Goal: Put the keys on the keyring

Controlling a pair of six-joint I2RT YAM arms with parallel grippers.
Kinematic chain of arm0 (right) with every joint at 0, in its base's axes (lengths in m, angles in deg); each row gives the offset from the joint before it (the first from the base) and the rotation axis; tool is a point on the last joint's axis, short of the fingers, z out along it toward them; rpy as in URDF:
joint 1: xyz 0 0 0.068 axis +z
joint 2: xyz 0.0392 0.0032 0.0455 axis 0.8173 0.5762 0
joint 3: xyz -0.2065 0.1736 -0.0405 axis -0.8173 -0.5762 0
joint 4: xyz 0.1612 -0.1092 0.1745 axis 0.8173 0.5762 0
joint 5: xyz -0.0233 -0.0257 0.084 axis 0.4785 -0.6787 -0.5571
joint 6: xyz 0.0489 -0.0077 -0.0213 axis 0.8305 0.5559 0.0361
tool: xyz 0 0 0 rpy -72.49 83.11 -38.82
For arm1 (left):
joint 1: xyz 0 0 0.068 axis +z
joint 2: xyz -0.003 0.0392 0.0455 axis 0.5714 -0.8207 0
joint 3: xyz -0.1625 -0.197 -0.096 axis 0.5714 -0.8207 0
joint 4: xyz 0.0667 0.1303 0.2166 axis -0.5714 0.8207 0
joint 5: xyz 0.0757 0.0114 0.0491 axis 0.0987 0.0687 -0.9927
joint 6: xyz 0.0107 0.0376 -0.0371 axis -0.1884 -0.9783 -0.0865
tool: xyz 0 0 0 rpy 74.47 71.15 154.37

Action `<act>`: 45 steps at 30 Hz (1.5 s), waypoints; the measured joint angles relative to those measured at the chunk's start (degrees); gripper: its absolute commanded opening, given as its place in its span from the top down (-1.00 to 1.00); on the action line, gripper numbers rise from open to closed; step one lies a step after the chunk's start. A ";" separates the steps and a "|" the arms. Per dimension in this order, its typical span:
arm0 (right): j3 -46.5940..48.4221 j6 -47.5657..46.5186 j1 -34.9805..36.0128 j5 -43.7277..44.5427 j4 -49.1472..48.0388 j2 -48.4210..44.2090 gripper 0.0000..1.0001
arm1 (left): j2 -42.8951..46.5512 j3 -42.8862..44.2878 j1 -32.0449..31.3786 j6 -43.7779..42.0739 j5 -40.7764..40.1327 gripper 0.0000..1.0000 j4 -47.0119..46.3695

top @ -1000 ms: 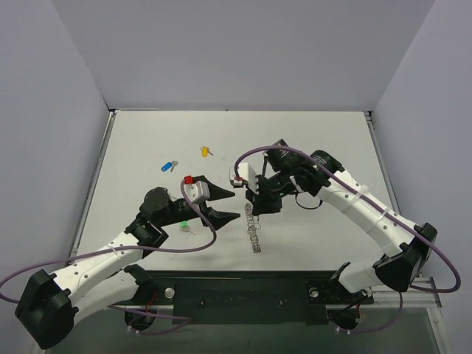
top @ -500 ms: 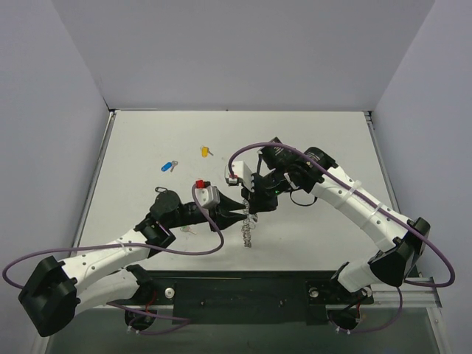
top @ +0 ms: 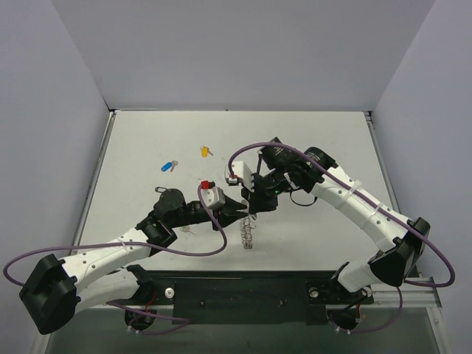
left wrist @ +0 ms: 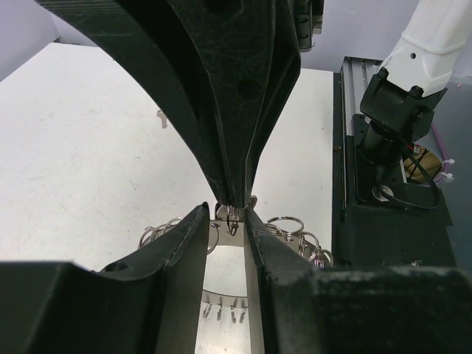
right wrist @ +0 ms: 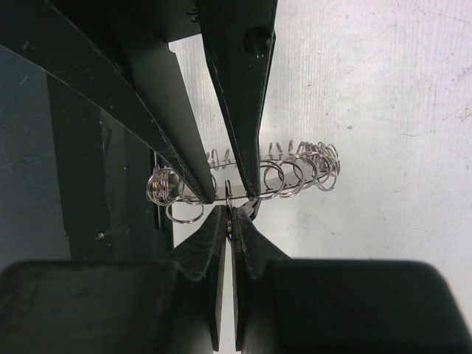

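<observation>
The keyring (top: 248, 234) is a silver band hung with small wire loops, tilted up off the table at the centre. My right gripper (top: 252, 211) is shut on one small loop at its top edge, as the right wrist view (right wrist: 229, 212) shows. My left gripper (top: 245, 214) comes in from the left, and its fingers (left wrist: 188, 243) are closing on the flat band of the keyring (left wrist: 291, 225) from both sides. A blue key (top: 169, 166) and a yellow key (top: 206, 151) lie on the table behind. The green key is mostly hidden by the left arm.
The black base rail (top: 243, 291) runs along the table's near edge, close below the keyring. It also shows in the left wrist view (left wrist: 391, 221). Purple cables (top: 243, 155) loop over both arms. Grey walls stand left, right and behind.
My left gripper was wide open a second ago. It has moved right and is closing on the keyring. The right gripper still holds up the keyring's top edge, so the ring stands tilted.
</observation>
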 measured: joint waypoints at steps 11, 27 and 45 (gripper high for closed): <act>0.02 0.02 0.00 0.00 0.00 0.02 1.00 | -1.38 0.50 -0.52 -0.87 0.02 0.57 1.42; 0.02 0.04 0.00 -0.02 0.00 0.00 0.87 | -1.57 0.61 -0.52 0.28 0.11 1.00 1.55; -3.65 -5.86 -5.62 -14.53 -2.51 -4.07 -0.08 | 3.15 -16.00 -0.24 17.55 -9.31 1.00 -30.16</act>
